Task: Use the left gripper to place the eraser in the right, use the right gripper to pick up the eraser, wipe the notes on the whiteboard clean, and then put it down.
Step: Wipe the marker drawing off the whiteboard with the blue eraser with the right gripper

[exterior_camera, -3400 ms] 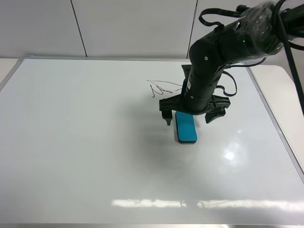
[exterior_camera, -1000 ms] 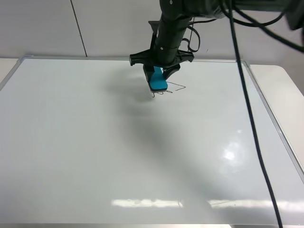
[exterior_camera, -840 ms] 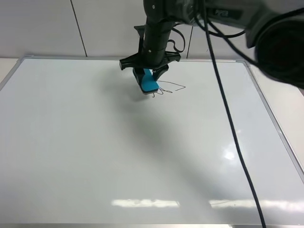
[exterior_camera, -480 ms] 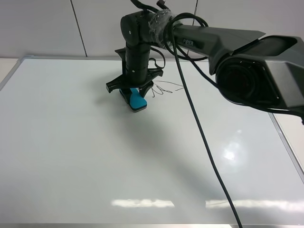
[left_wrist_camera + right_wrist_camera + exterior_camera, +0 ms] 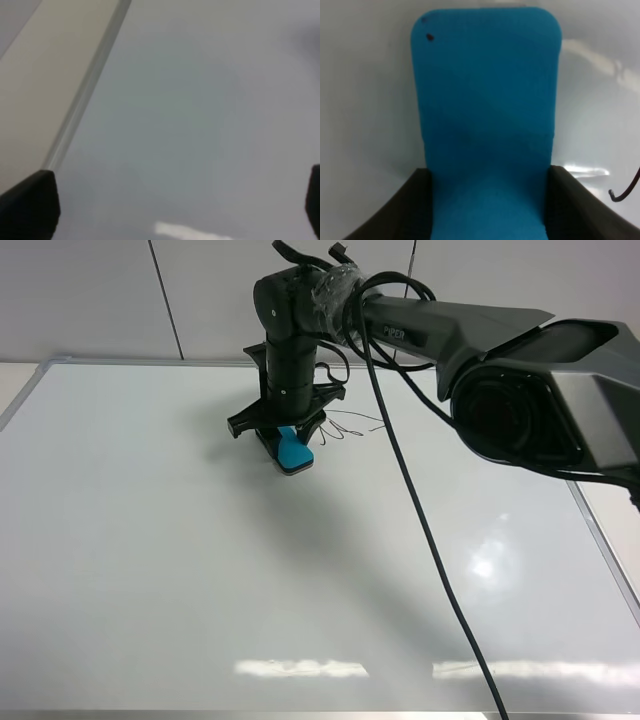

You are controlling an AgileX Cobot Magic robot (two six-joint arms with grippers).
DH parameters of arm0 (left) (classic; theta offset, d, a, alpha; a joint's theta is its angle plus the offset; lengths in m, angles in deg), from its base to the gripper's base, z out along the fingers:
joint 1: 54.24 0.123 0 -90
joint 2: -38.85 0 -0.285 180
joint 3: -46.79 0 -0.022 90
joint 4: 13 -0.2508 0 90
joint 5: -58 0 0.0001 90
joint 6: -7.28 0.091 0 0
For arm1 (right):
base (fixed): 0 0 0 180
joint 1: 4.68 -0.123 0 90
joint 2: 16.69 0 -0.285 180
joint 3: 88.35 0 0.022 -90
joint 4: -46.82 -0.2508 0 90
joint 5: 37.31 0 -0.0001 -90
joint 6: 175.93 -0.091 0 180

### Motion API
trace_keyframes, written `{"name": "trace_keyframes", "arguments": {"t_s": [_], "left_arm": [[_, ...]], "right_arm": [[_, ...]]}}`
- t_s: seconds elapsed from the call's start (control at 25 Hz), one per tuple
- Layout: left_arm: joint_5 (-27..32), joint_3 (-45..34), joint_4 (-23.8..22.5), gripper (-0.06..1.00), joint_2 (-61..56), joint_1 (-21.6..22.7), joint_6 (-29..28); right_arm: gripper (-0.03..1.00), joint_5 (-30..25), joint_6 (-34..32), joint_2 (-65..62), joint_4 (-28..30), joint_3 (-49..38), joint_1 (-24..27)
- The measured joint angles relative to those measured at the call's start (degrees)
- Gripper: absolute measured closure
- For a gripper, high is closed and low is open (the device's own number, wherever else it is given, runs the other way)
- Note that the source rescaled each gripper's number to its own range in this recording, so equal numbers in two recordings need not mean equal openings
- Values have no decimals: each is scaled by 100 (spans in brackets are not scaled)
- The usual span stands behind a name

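**Eraser at the whiteboard.** The teal-blue eraser is clamped between the fingers of the right gripper. It is over the far half of the whiteboard, just left of the notes. Contact with the board cannot be judged. The glossy white surface carries bright reflections near its front edge and the arm's soft shadow. A thin silver frame bounds it. A pale tabletop lies beside it, and grey-white wall panels stand behind. The left gripper hangs with fingers wide apart above the board's edge.
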Motion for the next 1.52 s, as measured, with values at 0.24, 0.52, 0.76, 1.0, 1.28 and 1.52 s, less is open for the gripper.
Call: {"name": "trace_keyframes", "arguments": {"t_s": [0.24, 0.52, 0.76, 1.0, 1.28, 1.52], "left_arm": [[0, 0, 0, -6, 0, 0, 0], [0, 0, 0, -6, 0, 0, 0], [0, 0, 0, -6, 0, 0, 0], [0, 0, 0, -6, 0, 0, 2], [0, 0, 0, -6, 0, 0, 2], [0, 0, 0, -6, 0, 0, 2]], "right_arm": [[96, 138, 0, 6, 100, 13, 493], [96, 188, 0, 6, 296, 42, 1278], [96, 118, 111, 1, 271, 53, 1742], [96, 134, 631, 1, 347, 53, 1588], [96, 91, 1038, 1, 431, 53, 899], [96, 65, 1202, 27, 333, 53, 124]]}}
